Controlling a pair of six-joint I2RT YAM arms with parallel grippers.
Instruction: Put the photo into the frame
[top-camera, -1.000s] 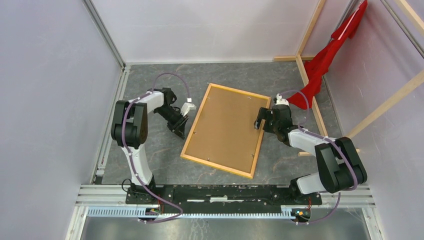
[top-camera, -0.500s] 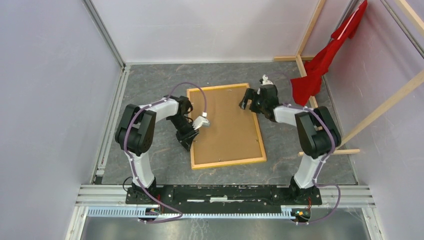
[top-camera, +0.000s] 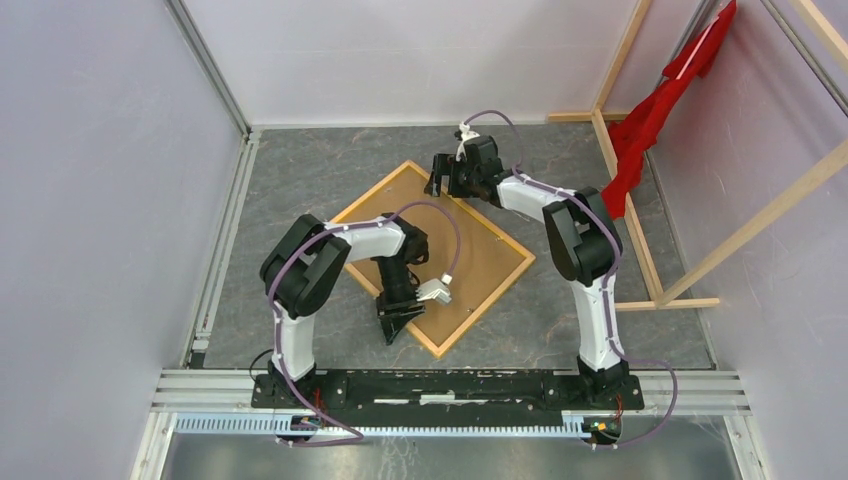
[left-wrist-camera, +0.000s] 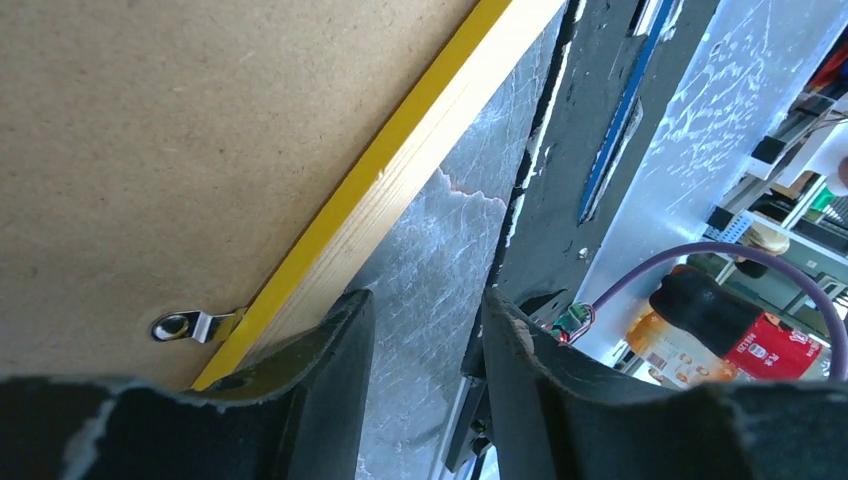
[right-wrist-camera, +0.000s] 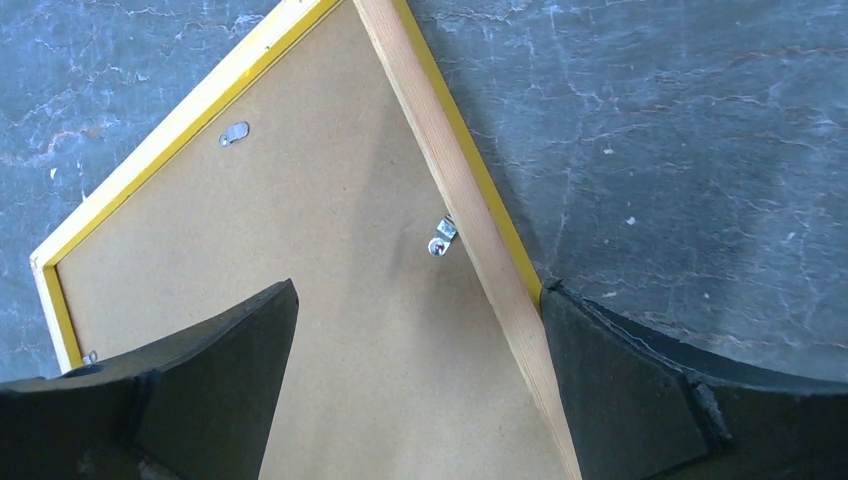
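Observation:
The frame (top-camera: 487, 305) lies back-up on the grey table, turned like a diamond, with a brown backing board (top-camera: 480, 250) filling it. The photo is hidden. My left gripper (top-camera: 393, 328) is at the frame's near-left rail. In the left wrist view the rail (left-wrist-camera: 400, 170) runs beside the left finger, and the left gripper (left-wrist-camera: 425, 300) is open with only table in the gap. My right gripper (top-camera: 440, 185) is at the far corner. In its wrist view the right gripper (right-wrist-camera: 418, 295) is wide open, astride the rail (right-wrist-camera: 450, 170), the right finger against its yellow outer edge.
Small metal clips (right-wrist-camera: 440, 238) hold the backing board. A red cloth (top-camera: 650, 120) hangs on bare wooden beams (top-camera: 625, 70) at the back right. White walls close in both sides, and the arms' base rail (top-camera: 450, 385) runs along the near edge.
The frame has turned anticlockwise into a diamond. My left gripper swung from its left side to its near-left rail and its jaws widened. My right gripper moved from the right rail to the far corner.

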